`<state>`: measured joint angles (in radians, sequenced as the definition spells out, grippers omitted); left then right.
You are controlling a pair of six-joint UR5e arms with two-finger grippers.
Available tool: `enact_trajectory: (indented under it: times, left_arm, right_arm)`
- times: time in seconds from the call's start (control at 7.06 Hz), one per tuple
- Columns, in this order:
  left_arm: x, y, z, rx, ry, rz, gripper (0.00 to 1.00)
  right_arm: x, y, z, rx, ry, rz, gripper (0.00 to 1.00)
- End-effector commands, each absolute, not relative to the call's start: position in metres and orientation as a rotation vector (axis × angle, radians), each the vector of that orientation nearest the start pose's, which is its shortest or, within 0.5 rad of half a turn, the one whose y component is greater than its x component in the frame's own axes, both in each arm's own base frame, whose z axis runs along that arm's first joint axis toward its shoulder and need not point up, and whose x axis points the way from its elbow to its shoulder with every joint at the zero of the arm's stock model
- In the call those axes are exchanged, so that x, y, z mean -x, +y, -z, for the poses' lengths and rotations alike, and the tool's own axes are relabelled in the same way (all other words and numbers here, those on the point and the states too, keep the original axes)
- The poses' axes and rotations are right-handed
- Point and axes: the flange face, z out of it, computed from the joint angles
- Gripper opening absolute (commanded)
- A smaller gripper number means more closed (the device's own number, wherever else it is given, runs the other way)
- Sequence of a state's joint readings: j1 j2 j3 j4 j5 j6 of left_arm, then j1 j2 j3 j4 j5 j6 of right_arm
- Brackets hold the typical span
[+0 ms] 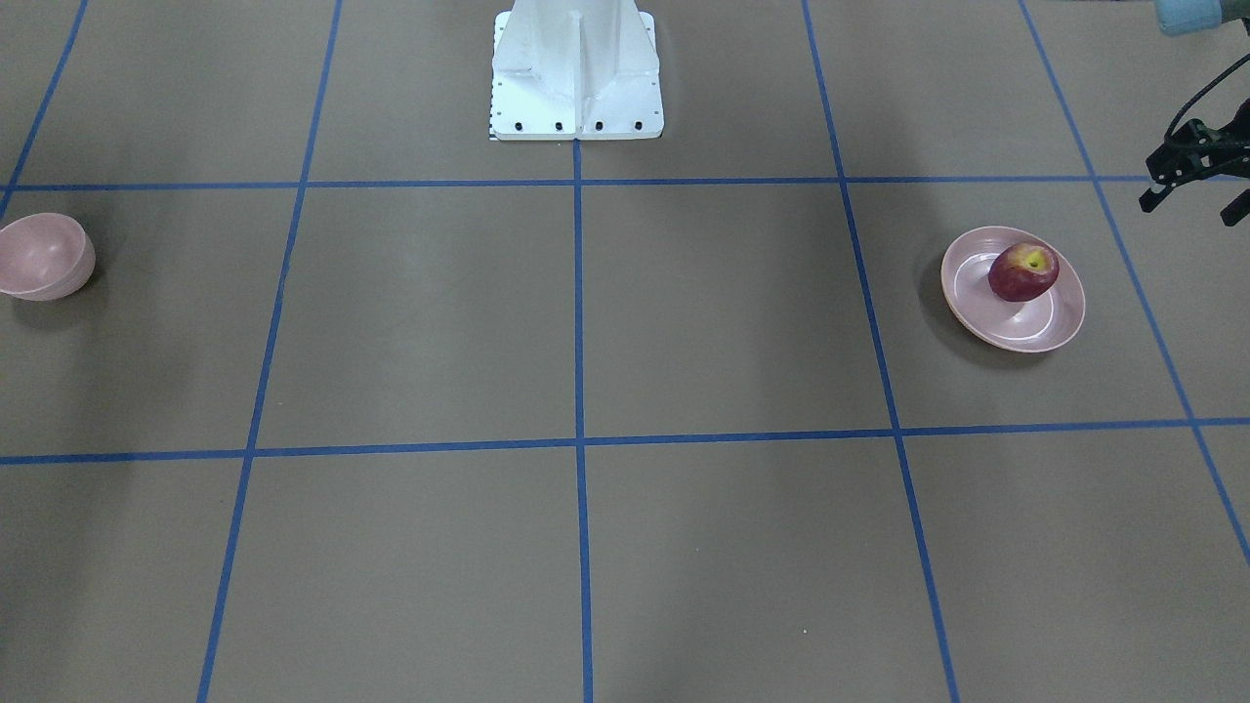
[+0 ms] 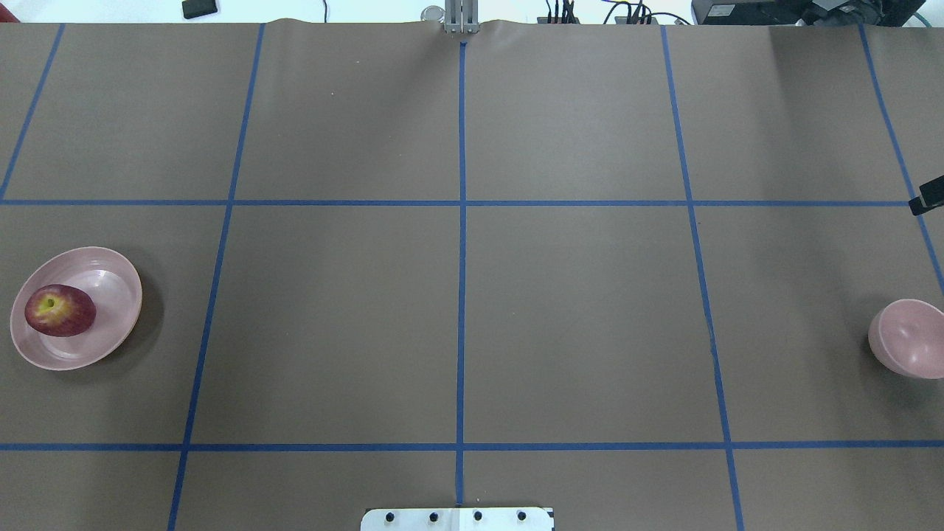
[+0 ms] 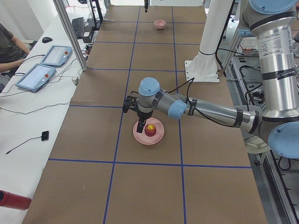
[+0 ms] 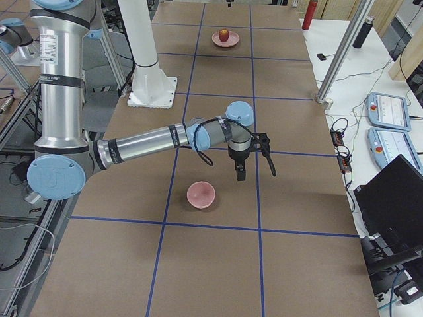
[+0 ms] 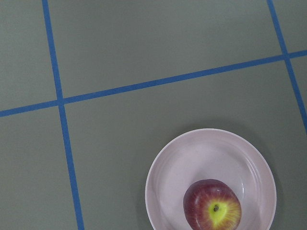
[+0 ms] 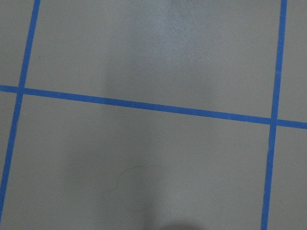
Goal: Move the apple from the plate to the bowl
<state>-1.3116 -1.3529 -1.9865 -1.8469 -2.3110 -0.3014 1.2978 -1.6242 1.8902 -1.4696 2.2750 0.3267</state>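
The dark red apple [image 1: 1022,271] with a yellow stem patch lies on the wide pale pink plate [image 1: 1035,327] at my left end of the table. They also show in the overhead view as apple [image 2: 60,310] and plate [image 2: 110,284], and in the left wrist view as apple [image 5: 213,211] and plate [image 5: 201,153]. My left gripper [image 1: 1191,207] hangs open and empty above the table beside the plate, clear of the apple. The small deep pink bowl [image 2: 908,348] stands empty at the far right end. My right gripper [image 4: 239,173] hovers near the bowl [image 4: 201,193]; I cannot tell how its jaws stand.
The brown table is marked by blue tape lines [image 2: 462,221]. The white robot base [image 1: 576,68] stands at the middle of the near edge. Operator tablets [image 3: 44,65] and a person sit beside the table.
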Motion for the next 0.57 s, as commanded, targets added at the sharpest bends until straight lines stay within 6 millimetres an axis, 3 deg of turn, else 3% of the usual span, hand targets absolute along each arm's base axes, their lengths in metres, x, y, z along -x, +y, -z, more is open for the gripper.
enact_trajectory:
  times: [0.0,0.43]
  left_arm:
    - [-0.0422,-0.417,-0.5213,-0.231,0.823,-0.135,0.98]
    - [-0.0422,-0.4181,-0.519,-0.237,0.819,-0.135,0.98]
  right_arm:
    - [0.0621,-0.4769,-0.5192,-0.13,-0.768,0.078,1.0]
    - [0.0617,-0.4756,-0.5191,-0.13,-0.768,0.078,1.0]
